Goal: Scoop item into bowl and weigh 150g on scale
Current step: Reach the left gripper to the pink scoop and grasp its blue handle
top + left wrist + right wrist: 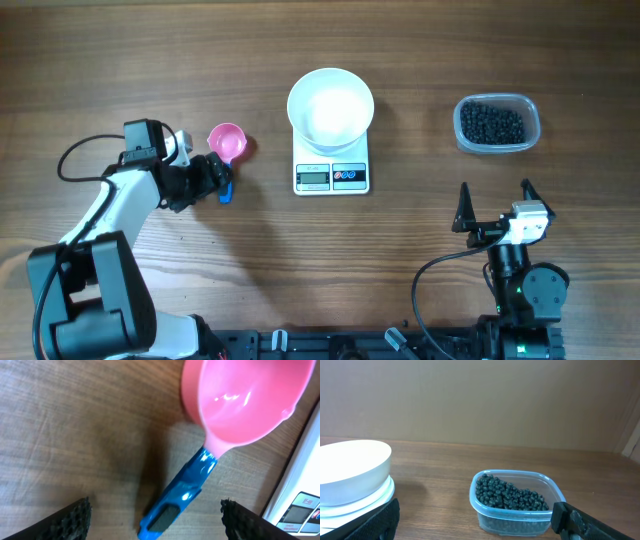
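The white bowl stands on the white scale at the table's middle; both show at the left of the right wrist view as bowl and scale. The item, a pile of small black beans, fills a clear tub at the right. A pink scoop with a blue handle lies left of the scale. My left gripper is open, its fingers on either side of the handle without touching it. My right gripper stands open and empty, short of the tub.
The scale's corner lies close to the right of the left gripper's fingers. The tub's rim stands above the beans. Bare wooden tabletop lies between the scale and the right arm.
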Controlling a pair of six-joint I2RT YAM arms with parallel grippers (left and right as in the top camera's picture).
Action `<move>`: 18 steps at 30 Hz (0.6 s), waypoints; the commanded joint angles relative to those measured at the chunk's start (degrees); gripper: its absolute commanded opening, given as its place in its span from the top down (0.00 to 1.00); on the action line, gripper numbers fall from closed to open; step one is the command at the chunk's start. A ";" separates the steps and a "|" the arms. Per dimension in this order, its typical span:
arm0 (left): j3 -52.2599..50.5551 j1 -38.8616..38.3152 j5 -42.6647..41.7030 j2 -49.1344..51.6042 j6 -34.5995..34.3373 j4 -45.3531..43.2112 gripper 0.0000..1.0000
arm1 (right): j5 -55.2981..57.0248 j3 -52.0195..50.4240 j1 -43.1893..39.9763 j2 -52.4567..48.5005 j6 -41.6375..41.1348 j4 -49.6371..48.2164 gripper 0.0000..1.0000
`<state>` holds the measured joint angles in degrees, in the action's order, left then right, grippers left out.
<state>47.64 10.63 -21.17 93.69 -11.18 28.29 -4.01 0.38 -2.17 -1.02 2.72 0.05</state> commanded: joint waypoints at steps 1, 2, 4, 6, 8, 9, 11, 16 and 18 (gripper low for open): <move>0.57 0.09 -3.19 1.97 2.38 -1.81 0.14 | 0.37 -0.09 0.39 0.11 0.26 -0.09 0.00; 0.57 0.09 -3.76 2.27 2.49 -2.05 0.14 | 0.37 -0.09 0.39 0.11 0.26 -0.09 0.00; 0.57 0.09 -4.79 3.17 2.49 -2.58 0.15 | 0.37 -0.09 0.39 0.11 0.26 -0.09 0.00; 0.57 0.09 -4.92 4.13 2.73 -2.62 0.19 | 0.37 -0.09 0.39 0.11 0.31 -0.09 0.00; 0.57 -0.02 -6.25 4.85 3.34 -2.60 0.20 | 0.37 -0.09 0.39 0.11 0.26 -0.09 0.00; 0.59 -0.02 -7.41 5.62 3.32 -2.69 0.22 | 0.37 -0.09 0.39 0.11 0.26 -0.09 0.00; 0.57 -0.02 -7.58 6.47 3.30 -2.84 0.29 | 0.37 -0.09 0.39 0.11 0.26 -0.09 0.00; 0.57 -0.02 -8.50 8.11 3.30 -3.50 0.35 | 0.37 -0.09 0.39 0.11 0.26 -0.09 0.00; 0.57 -0.02 -10.34 8.79 3.32 -3.80 0.36 | 0.37 -0.09 0.39 0.11 0.26 -0.09 0.00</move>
<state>48.99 10.68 -29.52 99.07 -8.73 24.34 -4.01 0.38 -2.17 -1.02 2.72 0.05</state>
